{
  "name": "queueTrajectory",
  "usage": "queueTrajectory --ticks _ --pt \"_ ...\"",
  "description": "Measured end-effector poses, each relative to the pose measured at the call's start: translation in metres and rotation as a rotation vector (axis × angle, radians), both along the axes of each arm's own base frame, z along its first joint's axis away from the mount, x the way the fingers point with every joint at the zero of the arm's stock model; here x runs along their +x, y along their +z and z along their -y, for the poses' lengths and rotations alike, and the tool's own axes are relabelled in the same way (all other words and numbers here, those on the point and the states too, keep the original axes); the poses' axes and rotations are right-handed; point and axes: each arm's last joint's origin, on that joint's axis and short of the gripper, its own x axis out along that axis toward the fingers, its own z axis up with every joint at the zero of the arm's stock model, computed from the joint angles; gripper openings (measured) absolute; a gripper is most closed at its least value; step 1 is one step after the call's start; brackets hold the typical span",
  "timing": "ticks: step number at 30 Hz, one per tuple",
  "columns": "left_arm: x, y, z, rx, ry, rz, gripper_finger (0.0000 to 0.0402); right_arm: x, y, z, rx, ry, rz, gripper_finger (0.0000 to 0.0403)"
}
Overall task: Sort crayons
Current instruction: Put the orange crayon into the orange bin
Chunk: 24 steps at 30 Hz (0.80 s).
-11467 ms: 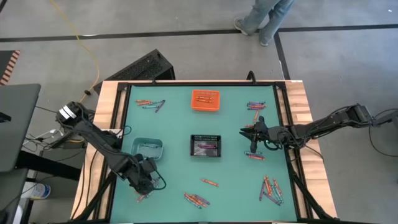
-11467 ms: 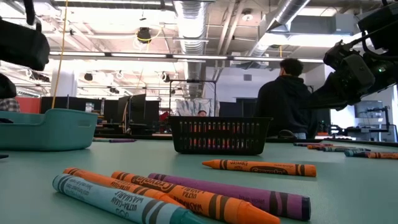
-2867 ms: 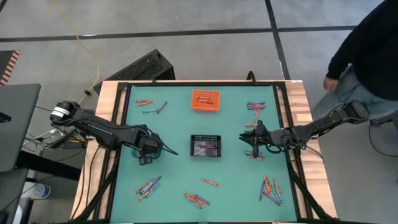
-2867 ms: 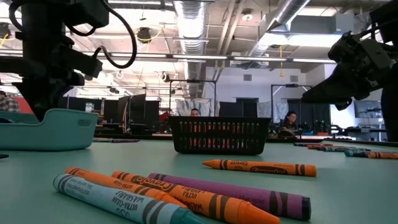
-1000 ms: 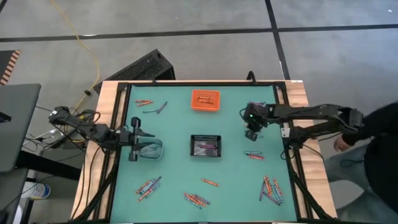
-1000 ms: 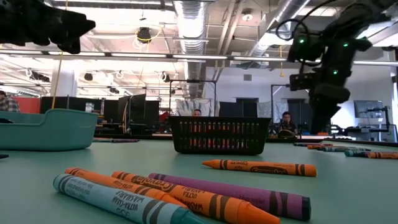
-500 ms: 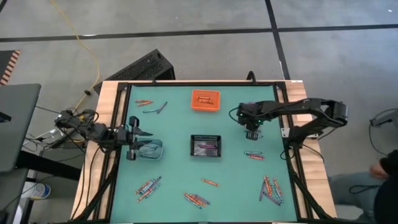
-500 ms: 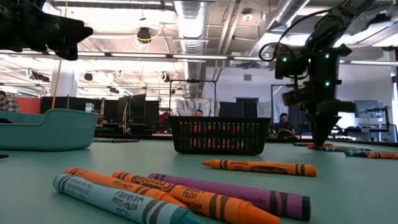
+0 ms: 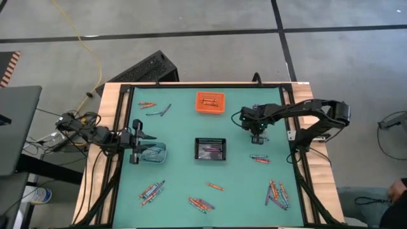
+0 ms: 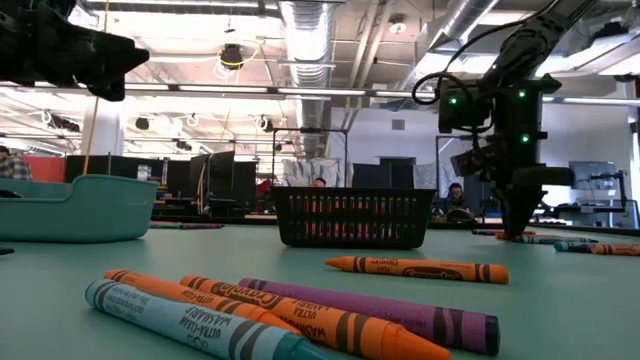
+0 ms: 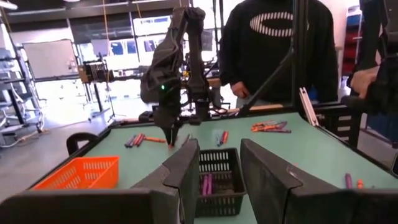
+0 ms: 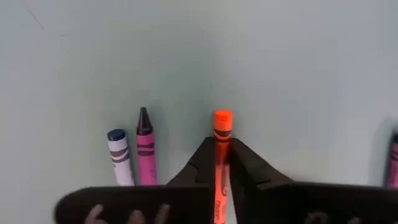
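Note:
The crayons lie in loose groups on the green table, near the front [image 9: 200, 203], front right [image 9: 276, 194] and far left [image 9: 154, 107]. My right gripper [image 9: 257, 135] points down at the table right of the black basket [image 9: 210, 149], shut on an orange crayon [image 12: 222, 127]. A purple crayon [image 12: 145, 149] and a blue one [image 12: 118, 155] lie beside it. My left gripper [image 11: 217, 180] hangs level and open over the teal bin [image 9: 164, 152], holding nothing. My right gripper pinches the orange crayon between its two fingers [image 12: 202, 158], a little back from the crayon's flat end [image 12: 222, 118]. The fingers come from above, pointing down, and lie across the crayon. It lies level, parallel to the purple one; its other end is hidden under the fingers.
An orange bin [image 9: 210, 102] with crayons stands at the far middle. The black basket [image 10: 355, 215] holds purple crayons. More crayons lie at the far right [image 9: 262, 108] and below the right gripper [image 9: 259, 159]. A person [image 11: 273, 43] stands beyond the table's right side.
My right gripper has come down from above the table until its fingertips reach the surface by the crayons, and its wrist has rolled. The right arm's elbow has swung in closer to the table. The bins lie as before, but the far left group has fewer crayons and the teal bin holds more.

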Motion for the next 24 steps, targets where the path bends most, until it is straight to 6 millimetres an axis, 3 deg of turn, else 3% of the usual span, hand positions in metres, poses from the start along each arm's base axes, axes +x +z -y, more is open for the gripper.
queueTrajectory --ticks 5,12,19,24 --pt "0.001 -0.003 0.0 -0.01 -0.004 -0.028 0.0106 -0.001 0.009 0.0 -0.028 0.006 0.071 0.0008" --pt "0.001 -0.003 0.0 -0.013 -0.005 -0.028 0.0106 0.009 0.043 0.002 -0.085 -0.014 0.232 0.0003" --pt "0.001 -0.003 0.0 -0.007 -0.006 -0.027 0.0106 0.048 0.073 0.011 -0.13 0.028 0.564 0.0002" --pt "0.001 -0.003 0.0 -0.019 -0.01 -0.027 0.0106 0.085 0.079 0.025 -0.169 0.056 0.654 0.0001"
